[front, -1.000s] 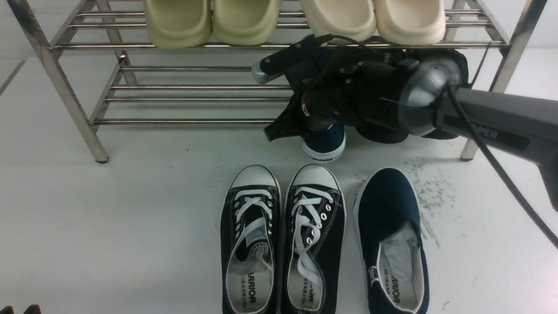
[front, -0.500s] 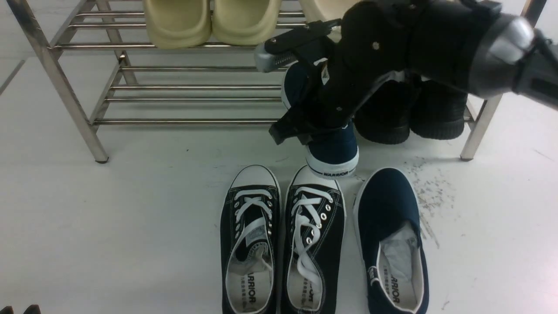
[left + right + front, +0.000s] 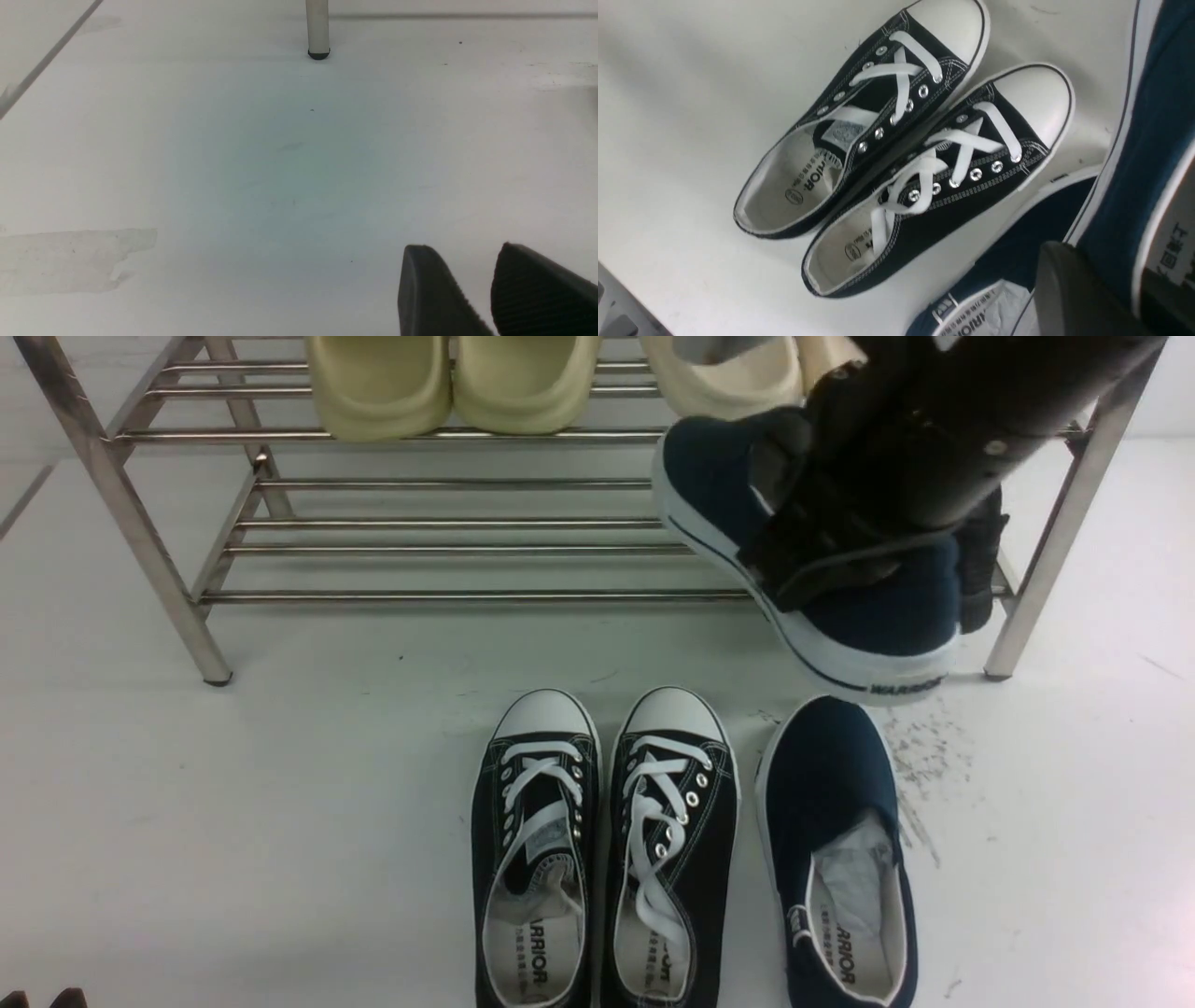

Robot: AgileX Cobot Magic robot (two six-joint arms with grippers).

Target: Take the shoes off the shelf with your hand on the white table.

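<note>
My right gripper [image 3: 812,555] is shut on the side wall of one navy slip-on shoe [image 3: 878,616] and holds it tilted in the air, in front of the right end of the steel shelf [image 3: 420,523]. In the right wrist view one finger [image 3: 1073,289] presses the outside of that shoe [image 3: 1134,186]. The other navy shoe [image 3: 831,784] lies on the white table [image 3: 280,784], directly under the lifted one. My left gripper [image 3: 462,249] hovers open and empty over bare table, far from the shoes.
Two black lace-up sneakers [image 3: 537,849] [image 3: 667,840] lie side by side, left of the navy shoe on the table. Cream slippers [image 3: 448,383] fill the shelf's upper tier. An all-black shoe [image 3: 980,569] peeks out behind the lifted shoe. A shelf leg [image 3: 318,32] stands ahead of my left gripper.
My right gripper has pulled the navy shoe off the lower tier, raised it and carried it right. The shoe has turned from toe-down to lying slanted.
</note>
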